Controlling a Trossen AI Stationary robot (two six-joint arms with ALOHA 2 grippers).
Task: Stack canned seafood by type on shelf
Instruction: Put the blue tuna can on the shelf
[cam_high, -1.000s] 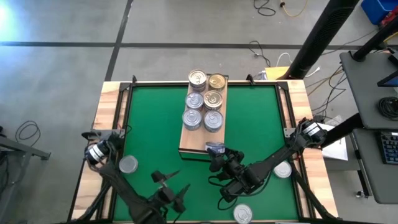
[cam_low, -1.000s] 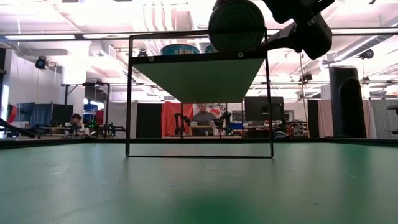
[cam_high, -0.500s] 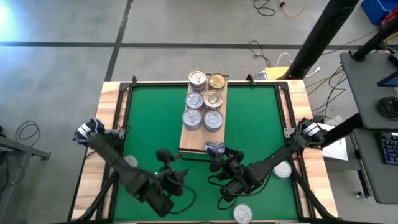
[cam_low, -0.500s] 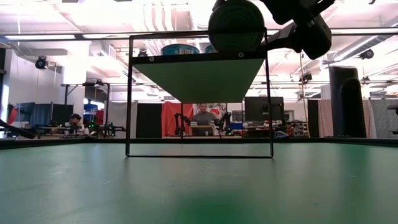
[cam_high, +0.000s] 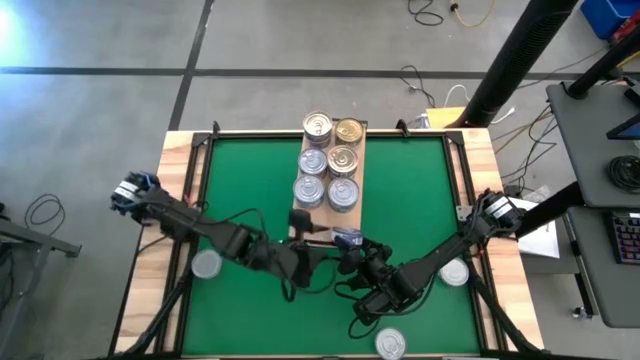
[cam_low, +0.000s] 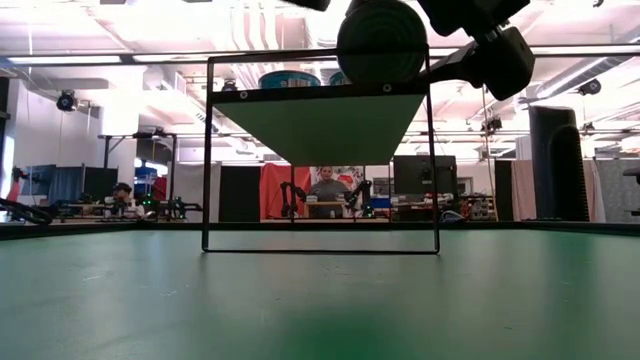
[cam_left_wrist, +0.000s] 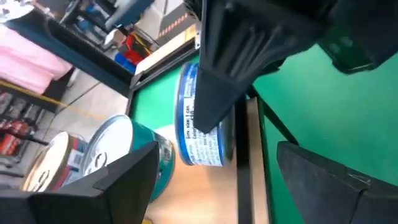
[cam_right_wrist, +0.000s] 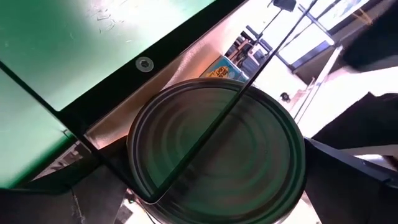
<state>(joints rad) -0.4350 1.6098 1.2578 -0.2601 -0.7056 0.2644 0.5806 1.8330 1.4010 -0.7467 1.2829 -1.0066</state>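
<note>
A: How to do this step well?

B: The right gripper (cam_high: 345, 243) holds a blue-labelled can (cam_high: 346, 237) on its edge, jaws wide around it, at the near end of the shelf (cam_high: 312, 238). The left gripper (cam_high: 303, 222) is just beside, jaws open and holding nothing. I think the can must be turned flat before it is let go, and the left arm should keep away from the six cans (cam_high: 328, 160) standing in pairs at the far part of the shelf.

A: What is hard to see?

B: In the right wrist view the can's bottom (cam_right_wrist: 217, 149) fills the middle, so I cannot tell if it touches the board. Its type is not readable. Three more cans on the table (cam_high: 420, 190) are in view.
</note>
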